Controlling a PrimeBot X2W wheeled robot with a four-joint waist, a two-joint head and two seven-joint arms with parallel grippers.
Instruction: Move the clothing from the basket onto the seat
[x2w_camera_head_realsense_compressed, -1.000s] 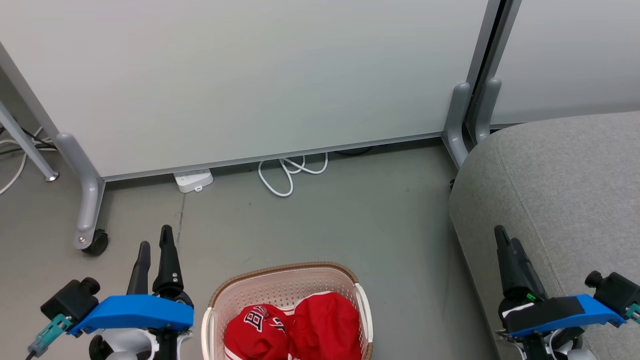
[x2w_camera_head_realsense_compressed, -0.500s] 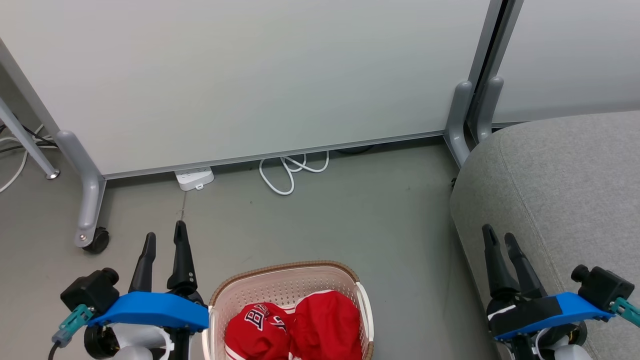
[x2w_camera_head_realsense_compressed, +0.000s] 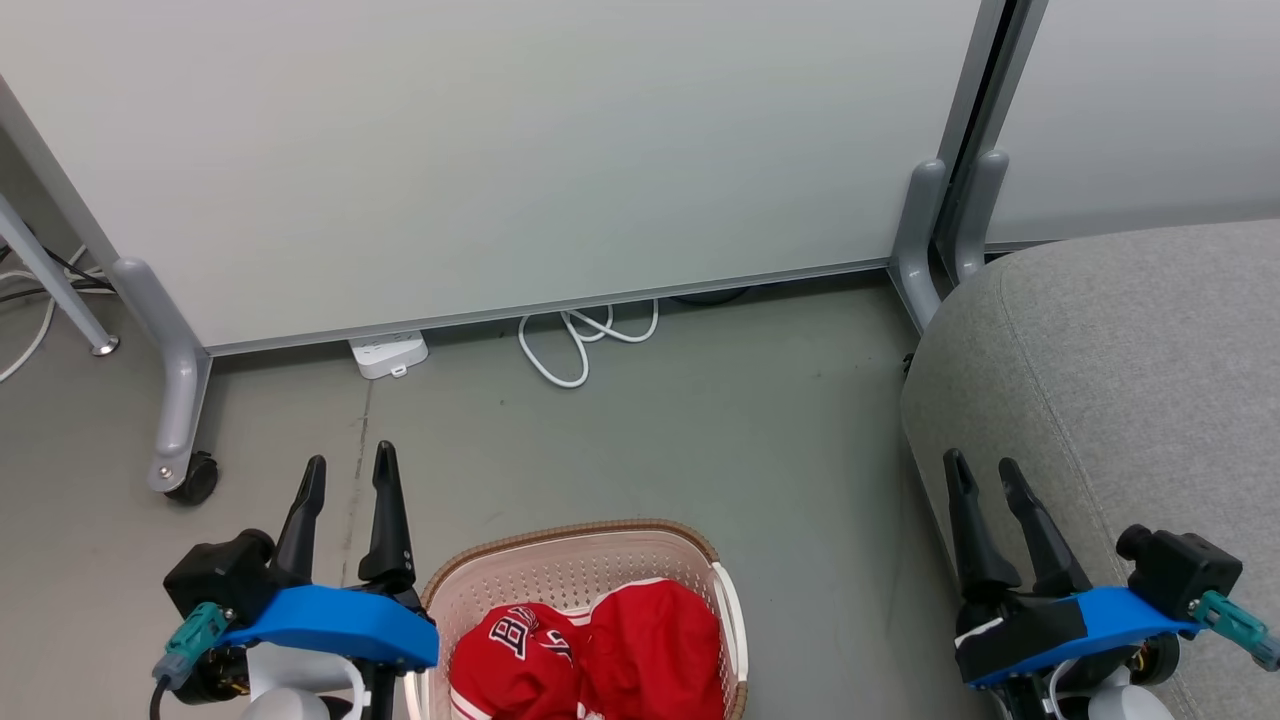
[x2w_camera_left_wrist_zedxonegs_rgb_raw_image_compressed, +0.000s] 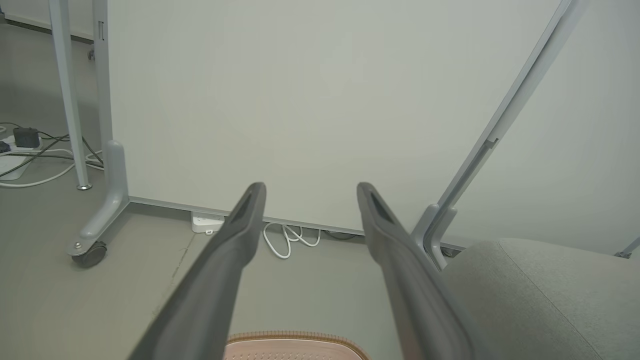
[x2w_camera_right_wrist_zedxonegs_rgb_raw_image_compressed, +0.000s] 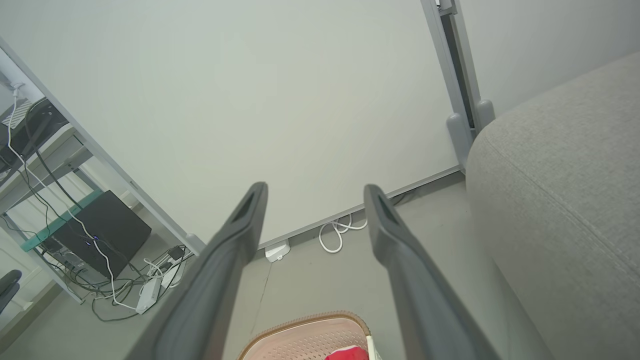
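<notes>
My left gripper (x2w_camera_head_realsense_compressed: 349, 460) hovers over the grey floor (x2w_camera_head_realsense_compressed: 700, 430) just to the left of the basket (x2w_camera_head_realsense_compressed: 570, 531), its two dark fingers spread apart and holding nothing. My right gripper (x2w_camera_head_realsense_compressed: 980, 463) hangs at the near edge of the grey seat (x2w_camera_head_realsense_compressed: 1120, 380), well to the basket's right, fingers likewise parted and empty. The red clothing (x2w_camera_head_realsense_compressed: 600, 655) lies bundled inside the basket, lettering showing on the left-hand garment, and a pale partition panel (x2w_camera_head_realsense_compressed: 500, 150) stands beyond.
</notes>
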